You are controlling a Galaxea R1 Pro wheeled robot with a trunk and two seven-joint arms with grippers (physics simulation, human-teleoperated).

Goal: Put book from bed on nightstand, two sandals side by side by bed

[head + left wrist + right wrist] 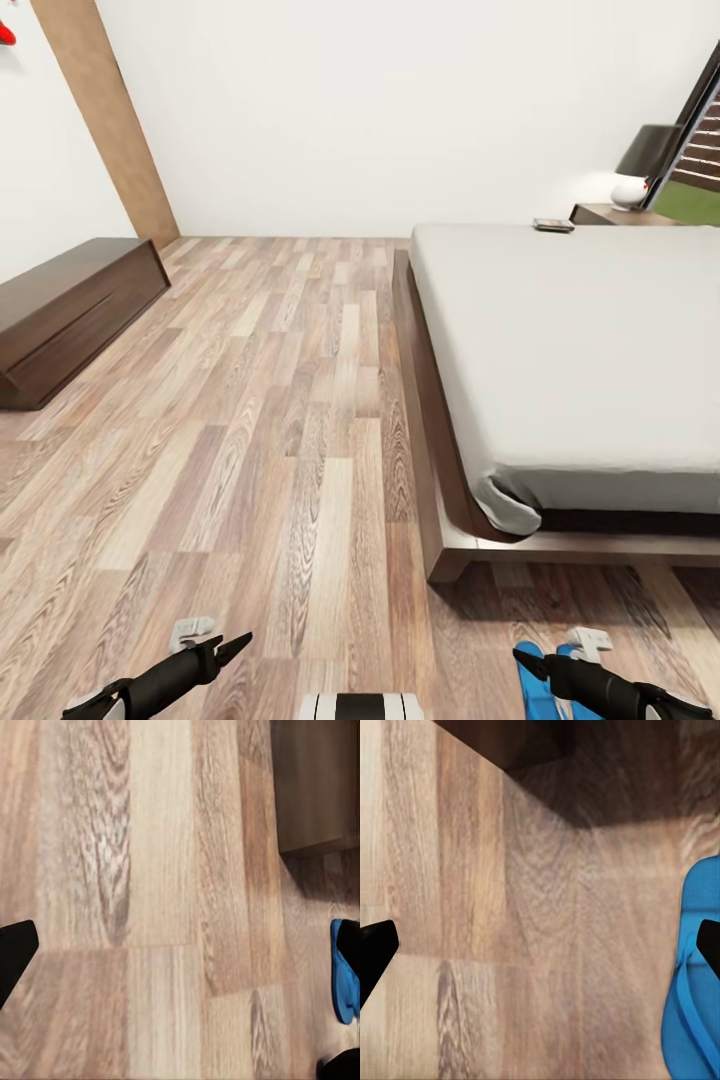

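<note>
1. The left gripper (pixel 243 641) hangs low over the wood-plank floor (pixel 250 420), holding nothing; its wrist view shows the two dark fingertips (pixel 15 956) at opposite edges of the frame, spread wide.
2. The right gripper (pixel 522 660) hovers above the blue sandals (pixel 540 685), which lie on the floor directly under it, just off the near corner of the bed (pixel 570 370). Its fingers (pixel 375 952) are also set wide apart and grip nothing.
3. In the right wrist view one sandal (pixel 697 975) lies beneath one fingertip, straps up, on bare planks, with the bed frame's dark corner (pixel 510 742) ahead of the fingers.
4. The left wrist view catches a sandal (pixel 345 971) off to the side, toward the right gripper.
5. The book (pixel 553 225) lies at the far edge of the mattress, well ahead of the right gripper, just beside the nightstand (pixel 620 214) carrying a lamp (pixel 645 160).
6. A long dark bench (pixel 70 310) stands against the wall, well ahead of the left gripper and to its outer side.
</note>
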